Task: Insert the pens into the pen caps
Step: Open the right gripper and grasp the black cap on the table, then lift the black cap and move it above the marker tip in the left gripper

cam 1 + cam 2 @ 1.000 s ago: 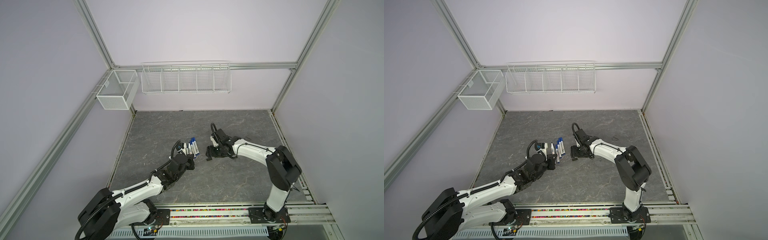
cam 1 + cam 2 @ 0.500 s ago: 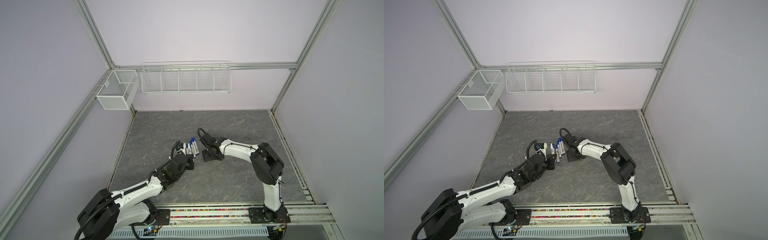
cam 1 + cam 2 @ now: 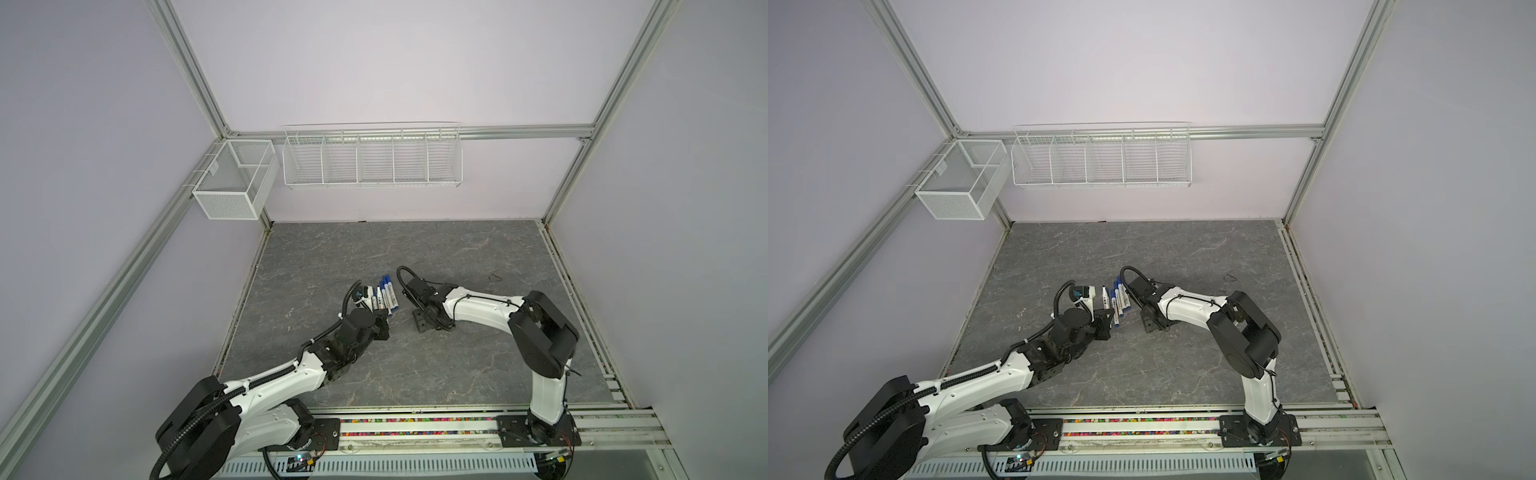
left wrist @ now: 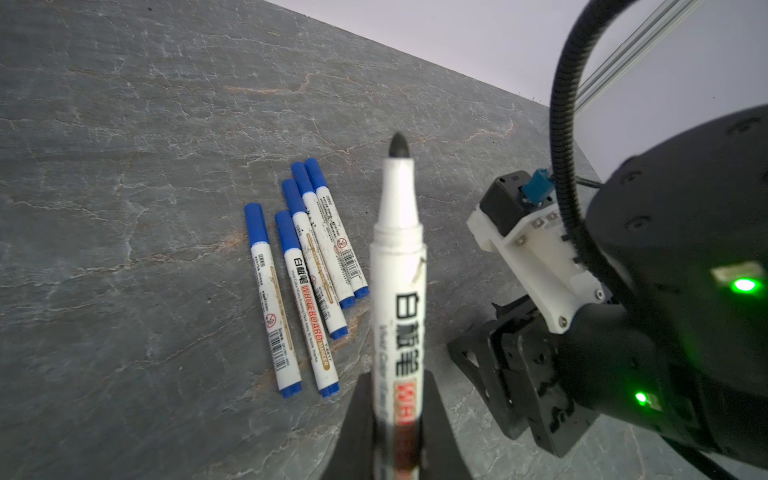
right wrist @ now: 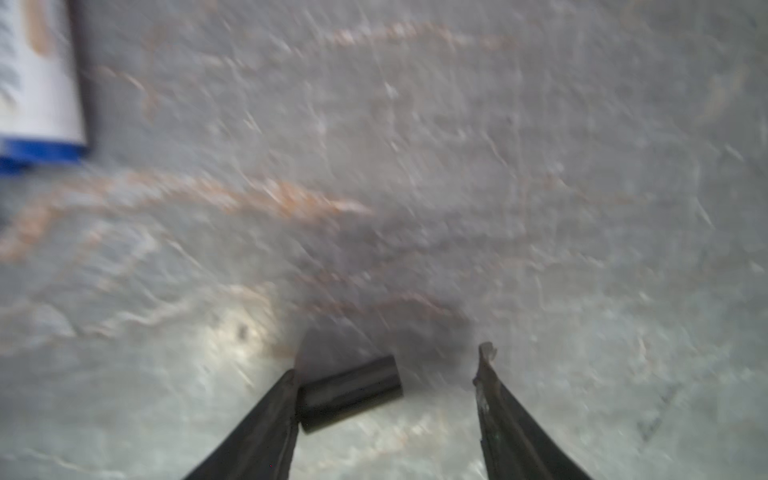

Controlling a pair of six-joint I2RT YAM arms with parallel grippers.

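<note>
My left gripper (image 4: 397,399) is shut on a white pen (image 4: 398,266). That pen is uncapped and its black tip points away from the camera. Several pens (image 4: 309,270) with blue pen caps on lie side by side on the grey table; they show in both top views (image 3: 385,296) (image 3: 1118,300). A short black pen cap (image 5: 349,392) lies on the table between the fingers of my right gripper (image 5: 386,361). The right gripper is open, and the cap touches one finger (image 5: 266,415) and is clear of the other. In both top views the right gripper (image 3: 419,326) (image 3: 1147,326) is just right of the pens and the left gripper (image 3: 384,322) (image 3: 1106,322) just in front of them.
A white mesh box (image 3: 232,183) hangs on the left frame and a long wire basket (image 3: 372,158) on the back wall. A small dark loop (image 3: 494,276) lies on the table at the right. My right arm (image 4: 623,332) stands close beside the held pen.
The right arm has shifted only slightly and its gripper is still low at the table, a little nearer the front. The left arm and its pen have stayed put.
</note>
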